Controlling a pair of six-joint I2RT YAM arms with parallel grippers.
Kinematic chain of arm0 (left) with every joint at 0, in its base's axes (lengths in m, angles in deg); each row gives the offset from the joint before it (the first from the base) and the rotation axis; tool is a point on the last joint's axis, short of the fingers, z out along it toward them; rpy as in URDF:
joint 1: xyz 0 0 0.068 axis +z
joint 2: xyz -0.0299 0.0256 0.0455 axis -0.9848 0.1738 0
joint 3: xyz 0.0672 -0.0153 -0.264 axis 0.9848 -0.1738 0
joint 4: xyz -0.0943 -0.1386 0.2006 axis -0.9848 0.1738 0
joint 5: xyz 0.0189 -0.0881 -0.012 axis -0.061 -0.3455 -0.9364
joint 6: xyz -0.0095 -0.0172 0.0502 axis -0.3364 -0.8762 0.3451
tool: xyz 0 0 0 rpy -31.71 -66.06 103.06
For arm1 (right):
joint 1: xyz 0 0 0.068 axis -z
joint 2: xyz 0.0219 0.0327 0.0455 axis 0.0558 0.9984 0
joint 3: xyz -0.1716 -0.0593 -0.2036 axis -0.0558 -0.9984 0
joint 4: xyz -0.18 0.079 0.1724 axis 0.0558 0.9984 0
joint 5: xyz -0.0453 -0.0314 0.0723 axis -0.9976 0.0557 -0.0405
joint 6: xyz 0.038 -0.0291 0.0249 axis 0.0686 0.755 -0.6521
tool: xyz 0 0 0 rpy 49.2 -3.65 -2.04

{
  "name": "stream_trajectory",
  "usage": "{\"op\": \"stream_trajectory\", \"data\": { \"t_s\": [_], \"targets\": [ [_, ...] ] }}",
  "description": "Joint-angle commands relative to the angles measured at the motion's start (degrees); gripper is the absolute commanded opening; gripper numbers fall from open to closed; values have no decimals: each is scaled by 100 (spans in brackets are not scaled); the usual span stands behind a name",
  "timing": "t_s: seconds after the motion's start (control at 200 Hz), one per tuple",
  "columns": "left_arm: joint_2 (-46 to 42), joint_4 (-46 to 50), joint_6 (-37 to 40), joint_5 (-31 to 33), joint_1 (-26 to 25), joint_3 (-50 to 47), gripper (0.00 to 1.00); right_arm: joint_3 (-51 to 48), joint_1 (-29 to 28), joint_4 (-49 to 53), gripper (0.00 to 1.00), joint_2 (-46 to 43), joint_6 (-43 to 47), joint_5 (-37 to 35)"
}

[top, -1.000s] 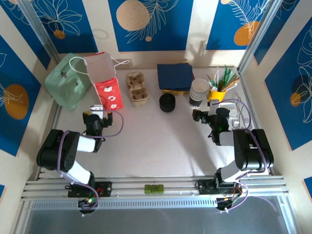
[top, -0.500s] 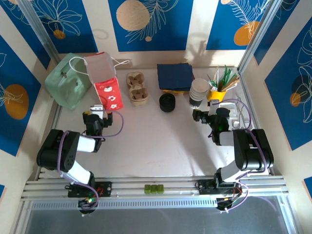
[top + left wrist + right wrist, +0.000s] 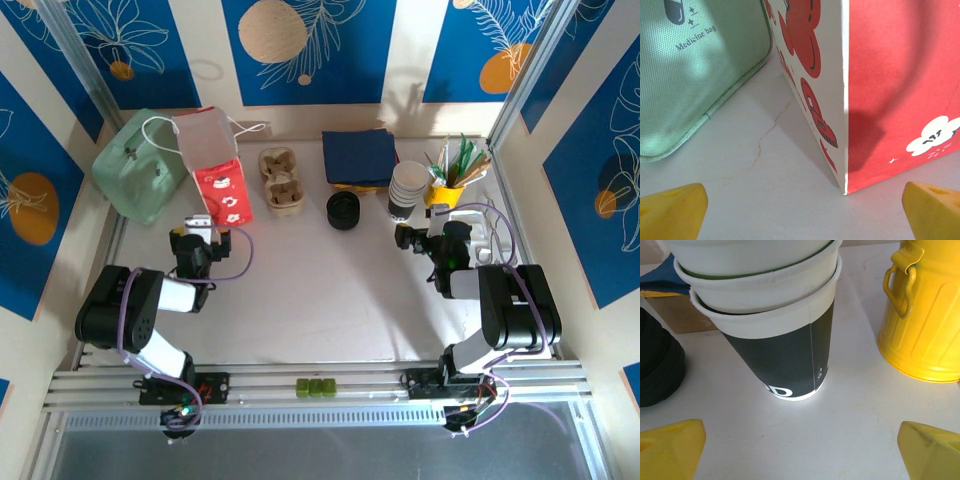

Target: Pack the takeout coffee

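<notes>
Logged left gripper (image 3: 800,212) released, fingers spread and empty, just short of the red paper bag (image 3: 890,90) at its 12 o'clock, green pouch (image 3: 695,75) at 10. Logged right gripper (image 3: 800,452) likewise released, holding nothing, facing the stack of white cups (image 3: 775,350) at 12, yellow pail (image 3: 922,330) at 2, black lids (image 3: 655,370) at 10. Noted pulp cup carrier (image 3: 282,180) and navy napkins (image 3: 360,155) farther back. Could not place the takeout coffee. Judged packing not begun: nothing gripped; locating, lifting and bagging all left.
</notes>
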Motion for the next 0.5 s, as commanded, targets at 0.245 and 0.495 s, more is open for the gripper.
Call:
{"op": "stream_trajectory", "data": {
  "t_s": [0.245, 0.495],
  "targets": [
    [-1944, 1579, -297, 478, -10, 159, 99, 1137, -295, 2603, 99, -1095, 80, -554],
    [-3734, 4946, -1598, 553, -25, 1112, 99, 2395, -112, 5660, 99, -2156, -1863, -804]
  ]
}}
